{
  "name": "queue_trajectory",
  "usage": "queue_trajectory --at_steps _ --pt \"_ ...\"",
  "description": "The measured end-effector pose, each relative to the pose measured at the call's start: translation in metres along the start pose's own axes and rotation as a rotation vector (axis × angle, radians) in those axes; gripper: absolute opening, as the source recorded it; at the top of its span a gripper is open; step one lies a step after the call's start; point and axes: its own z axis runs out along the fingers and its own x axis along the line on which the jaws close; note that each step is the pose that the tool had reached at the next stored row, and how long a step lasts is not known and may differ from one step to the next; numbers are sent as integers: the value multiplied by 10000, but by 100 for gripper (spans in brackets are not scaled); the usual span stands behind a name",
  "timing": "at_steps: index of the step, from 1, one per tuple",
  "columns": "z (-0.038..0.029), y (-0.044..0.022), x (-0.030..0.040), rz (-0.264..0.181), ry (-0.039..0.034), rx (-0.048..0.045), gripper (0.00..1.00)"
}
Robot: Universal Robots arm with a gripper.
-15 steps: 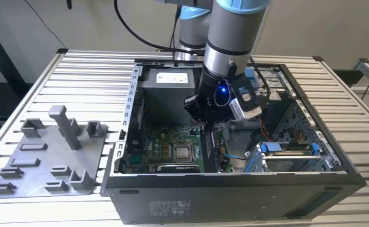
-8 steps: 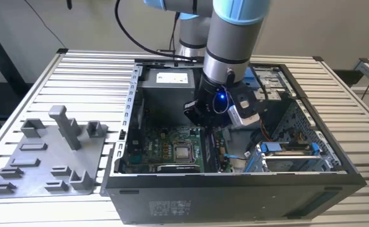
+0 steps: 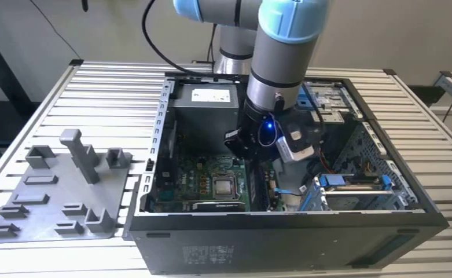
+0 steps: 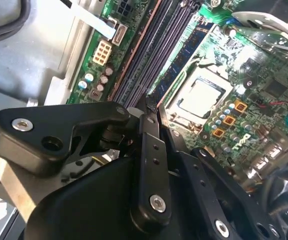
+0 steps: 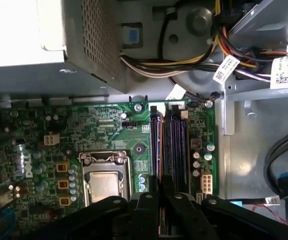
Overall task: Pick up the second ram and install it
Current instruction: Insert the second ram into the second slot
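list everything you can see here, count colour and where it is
computer case: one, black, open on the slatted table
motherboard: one, green, on the case floor
processor socket: one, silver, mid-board
memory slots: several, long, dark, beside the socket; in the second wrist view one holds a bluish-green stick
power supply: one, grey, at the case's far end
cable bundle: one, yellow, black and orange, by the power supply
tray blocks: one grey set, at the exterior view's left of the case
gripper: one, black, low over the memory slots
arm: one, grey with blue joints, reaching down into the case
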Motion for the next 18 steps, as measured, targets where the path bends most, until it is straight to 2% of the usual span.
queue_trajectory --at_steps 7,18 --pt "106 -5 -1 2 8 0 14" --pt "119 -60 -34 0 62 13 14"
